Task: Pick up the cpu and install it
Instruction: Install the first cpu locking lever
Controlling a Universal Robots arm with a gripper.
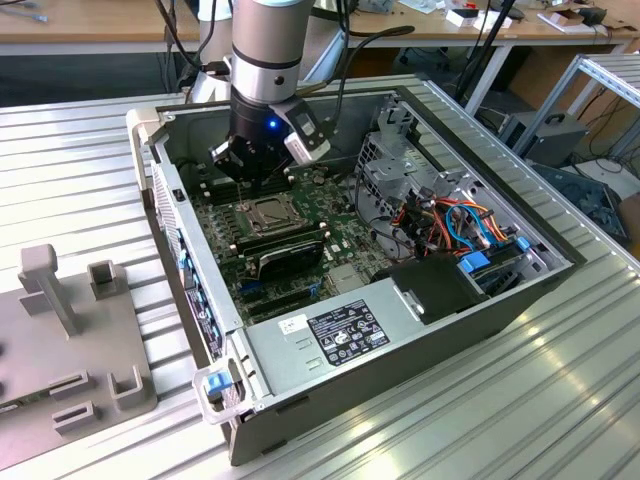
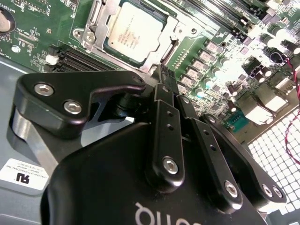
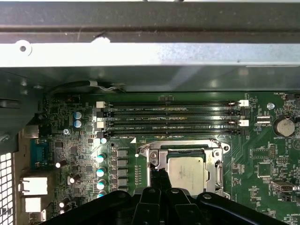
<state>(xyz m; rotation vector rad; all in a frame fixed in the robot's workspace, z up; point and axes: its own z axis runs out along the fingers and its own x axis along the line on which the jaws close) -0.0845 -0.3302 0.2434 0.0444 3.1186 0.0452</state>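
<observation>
Silver-grey metal tells you where the cpu [image 2: 136,30] is: it lies flat and square inside the socket [image 2: 93,23] on the board [image 3: 262,159], its top bare, with the frame close around all four sides. By the look of it, the chip is seated rather than carried.

Your gripper [image 2: 161,72] hangs just over the socket's rim. Its fingers are drawn together into a narrow point and nothing shows between them. In the first wrist view the tips sit right at one edge of the cpu [image 3: 185,171], over the frame. You cannot tell from these views whether they touch the metal or hover just above it. The pose fits a tool held low and narrow so that it stays clear of the frame.

Mind the edges. Four memory slots [image 3: 173,117] run just beyond the socket, between it and the case wall [image 3: 140,54], so there is little room on that side. A row of small square parts [image 3: 123,164] stands close along another side.

In the exterior view the arm enters the open case [image 1: 150,130] from above, where nothing blocks it. The drive cage [image 1: 400,170] lies well apart on the exterior view's right, and the power supply [image 1: 330,335] is farther off at the case's near end. The free way is straight up.
</observation>
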